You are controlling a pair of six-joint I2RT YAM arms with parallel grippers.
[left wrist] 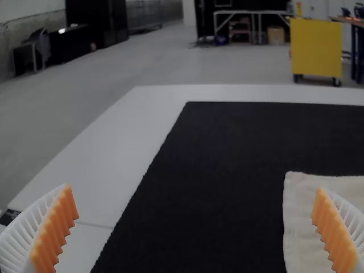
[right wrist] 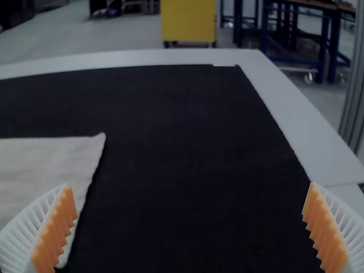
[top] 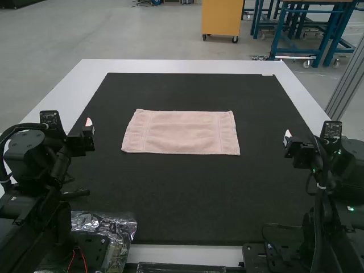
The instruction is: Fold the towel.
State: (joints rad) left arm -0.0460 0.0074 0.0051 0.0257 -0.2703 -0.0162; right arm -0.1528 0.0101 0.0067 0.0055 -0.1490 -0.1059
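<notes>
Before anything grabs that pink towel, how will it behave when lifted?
The towel looks like thin, soft cloth, so it will probably droop. Lying flat, it should be light for its spread. Its fuzzy surface suggests it won't slip easily.

We see a white table [top: 74,85] with a black mat [top: 187,199] over most of its top. On the mat we find a pale pink towel [top: 182,132] lying flat, and crinkled plastic wrapping [top: 122,227] at the near left corner.
</notes>
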